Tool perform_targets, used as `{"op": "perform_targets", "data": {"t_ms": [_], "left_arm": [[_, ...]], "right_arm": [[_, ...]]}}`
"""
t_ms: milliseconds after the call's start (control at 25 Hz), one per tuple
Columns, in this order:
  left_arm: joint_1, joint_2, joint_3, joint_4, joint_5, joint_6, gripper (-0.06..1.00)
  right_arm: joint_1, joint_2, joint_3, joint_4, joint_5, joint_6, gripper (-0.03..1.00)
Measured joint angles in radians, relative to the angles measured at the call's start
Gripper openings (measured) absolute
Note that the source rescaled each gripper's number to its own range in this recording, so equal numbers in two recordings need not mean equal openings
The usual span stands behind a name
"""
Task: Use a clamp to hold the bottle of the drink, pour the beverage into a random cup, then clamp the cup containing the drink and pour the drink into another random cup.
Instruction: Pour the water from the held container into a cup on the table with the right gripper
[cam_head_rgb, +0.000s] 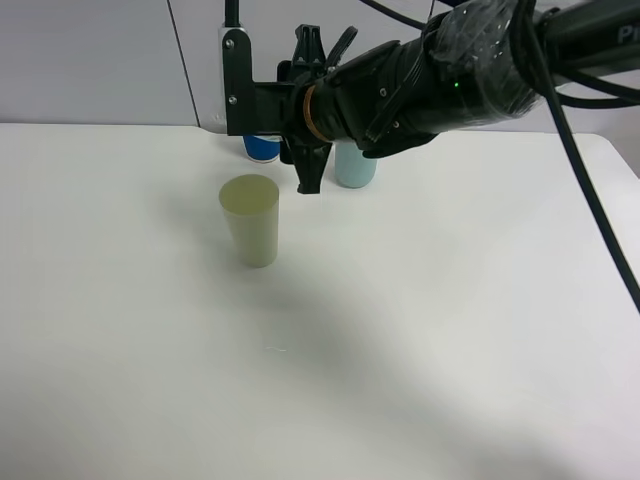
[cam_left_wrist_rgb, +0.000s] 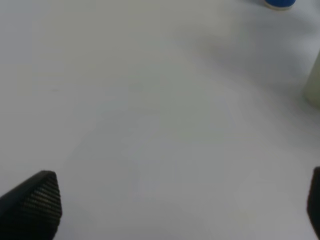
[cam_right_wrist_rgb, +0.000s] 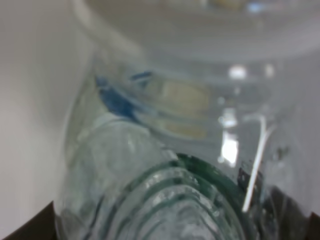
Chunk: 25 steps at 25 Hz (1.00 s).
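Here the right pincer pinches the bottle. The left pincer is spread. The cup stands left of centre.

Upright yellow-green cup, clear bottle

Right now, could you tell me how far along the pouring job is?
Done: the right gripper grips the bottle, near the blue-band cup. In hand: getting it to a cup; no pouring shows. Left: both pours; the yellow-green cup stands untouched, the left gripper open.
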Motion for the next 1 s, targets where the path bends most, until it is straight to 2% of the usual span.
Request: {"op": "perform_targets", "data": {"t_ms": [240,400,720,1000], "left_arm": [[0.000,0.000,0.000,0.000,0.000,0.000,1.00],[0.000,0.000,0.000,0.000,0.000,0.000,1.00],[0.000,0.000,0.000,0.000,0.000,0.000,1.00],[0.000,0.000,0.000,0.000,0.000,0.000,1.00]], "right_arm": [[0.004,0.004,0.000,-0.070,0.038,-0.006,0.02],[0.004,0.004,0.000,-0.081,0.062,-0.019,0.02],[0.004,0.004,0.000,-0.096,0.089,-0.141,0.02],[0.004,0.004,0.000,-0.096,0.096,-0.198,0.02]]}}
